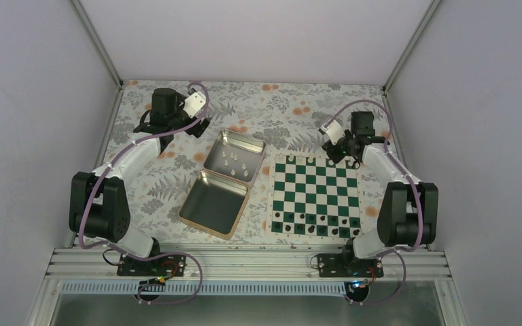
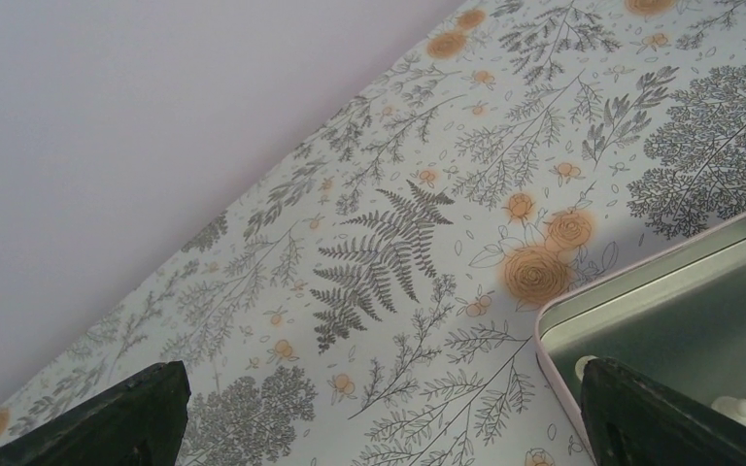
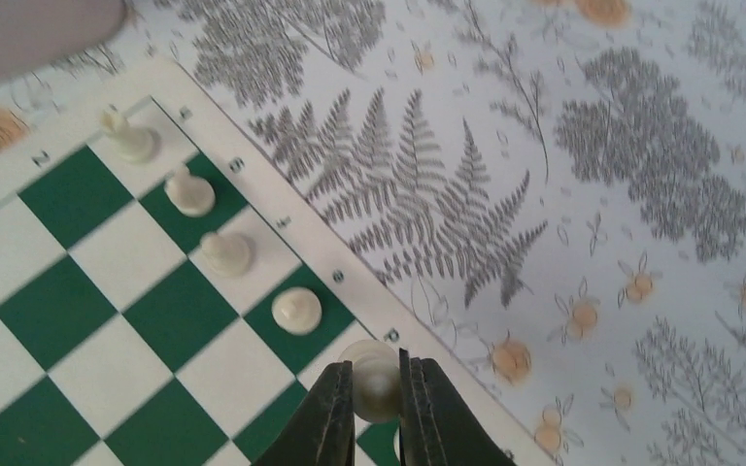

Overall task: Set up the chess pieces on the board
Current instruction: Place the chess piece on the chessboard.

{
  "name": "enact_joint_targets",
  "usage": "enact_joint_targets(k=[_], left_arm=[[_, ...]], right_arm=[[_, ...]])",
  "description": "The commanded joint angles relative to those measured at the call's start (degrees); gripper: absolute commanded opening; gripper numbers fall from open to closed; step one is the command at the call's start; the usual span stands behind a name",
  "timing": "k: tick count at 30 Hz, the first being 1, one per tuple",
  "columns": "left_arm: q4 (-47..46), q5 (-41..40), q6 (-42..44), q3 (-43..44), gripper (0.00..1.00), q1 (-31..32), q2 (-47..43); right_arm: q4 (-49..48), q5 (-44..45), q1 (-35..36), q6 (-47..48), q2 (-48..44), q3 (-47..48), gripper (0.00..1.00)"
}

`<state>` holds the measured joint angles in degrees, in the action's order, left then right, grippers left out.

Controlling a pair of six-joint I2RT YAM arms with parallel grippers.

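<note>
Four cream-white chess pieces [image 3: 225, 252]: diagonal row on edge squares of green-and-white chessboard [image 3: 58, 311], upper left.
Right gripper [image 3: 374, 369]: clenched on another cream piece [image 3: 376, 393], bottom centre.
Left gripper [image 2: 381, 388]: released, over floral tabletop [image 2: 389, 243].

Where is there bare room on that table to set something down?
The board's middle rows are bare, between the cream pieces at its far edge and the dark pieces along its near edge. The tin's near half is empty. Crowded: the far corner, where the right hand grips another piece.

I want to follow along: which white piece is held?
The round-topped one pinched in the right end effector; others stand free on the board.
</note>
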<state>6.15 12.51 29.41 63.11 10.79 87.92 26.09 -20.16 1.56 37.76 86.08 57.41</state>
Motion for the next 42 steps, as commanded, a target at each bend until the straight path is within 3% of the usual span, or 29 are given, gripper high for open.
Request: enact_joint_targets(k=[1,9,42], left_arm=[[-0.18,0.11,0.52,1.28,1.0,0.75,0.89],[-0.18,-0.38,0.6,1.31,1.0,1.35,1.34],[-0.01,-0.76,1.0,1.32,1.0,1.72,1.65]], right_arm=[[-2.12,-1.95,-2.05,3.29,-0.33,-2.36,0.11],[-5.25,-1.58,-2.74,4.24,3.52,-5.61,0.11],[-4.54,-1.59,-2.79,5.62,11.84,-0.72,0.13]])
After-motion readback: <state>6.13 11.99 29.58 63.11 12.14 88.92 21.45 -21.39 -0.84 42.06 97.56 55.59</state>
